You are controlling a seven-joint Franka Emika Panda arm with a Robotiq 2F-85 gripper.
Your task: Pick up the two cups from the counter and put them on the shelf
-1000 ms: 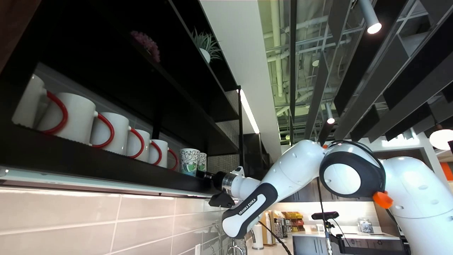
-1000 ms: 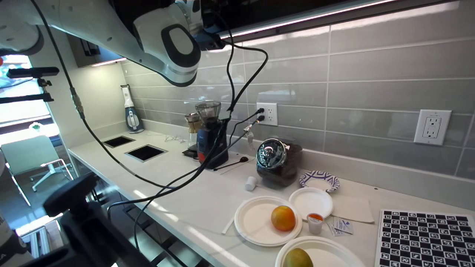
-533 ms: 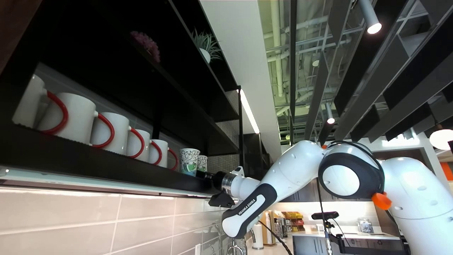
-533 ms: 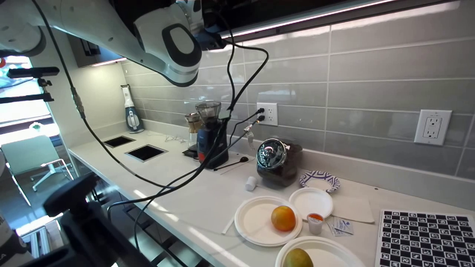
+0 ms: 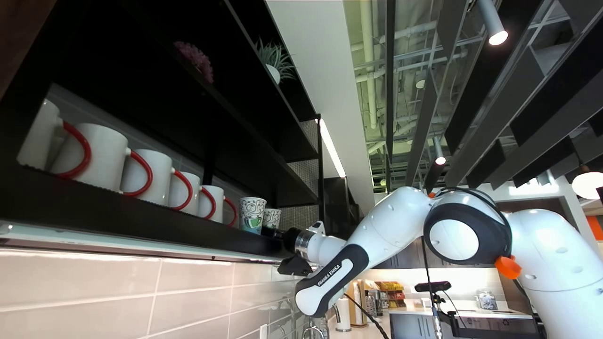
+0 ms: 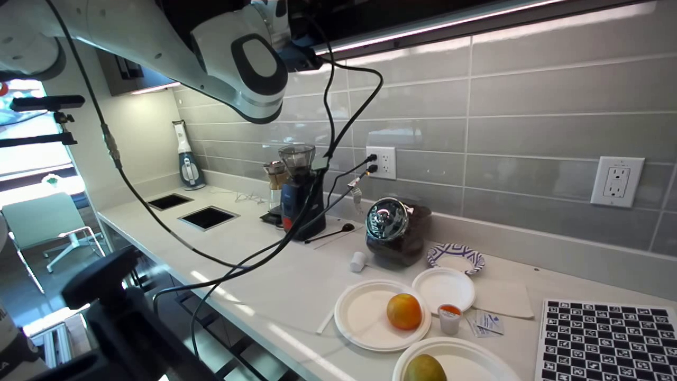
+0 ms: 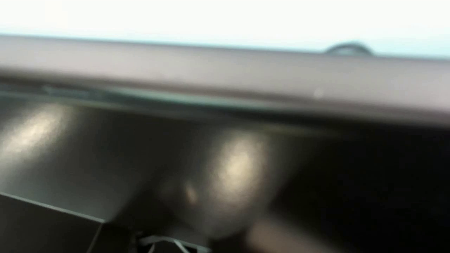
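Hazards, by judgement: first, a toppled cup, the likely cause being the Robotiq claw [image 5: 269,232] snagging a base as it backs out to the right; second, a cup dragged over the front edge of the lower black shelf [image 5: 141,219] and dropped to the pale counter [image 6: 317,275], should the claw draw away while pressed against it; third, a sweep leftward, shunting the near scroll-patterned paper cup [image 5: 252,215] into the row of white mugs with red handles [image 5: 160,179]; fourth, an upward jolt, knocking the wrist's dark underslung block [image 5: 295,266] against the shelf's underside, beside its pale light strip [image 5: 70,238]. Paper ware probably tips at a slight nudge. Claw, one, dark, pointing left at the shelf's front edge; spread of its jaws not legible from the side, wrist view too blurred to help, so whether it stands apart, closed or gripping cannot be told. Cups, two, both seemingly upright on the lower black shelf, right of the mug row: the near one just left of the claw's tip and rising above it; the far scroll-patterned paper cup [image 5: 272,218] just behind and right of its fellow, directly beyond the claw, base hidden; contact with the claw in either case uncertain
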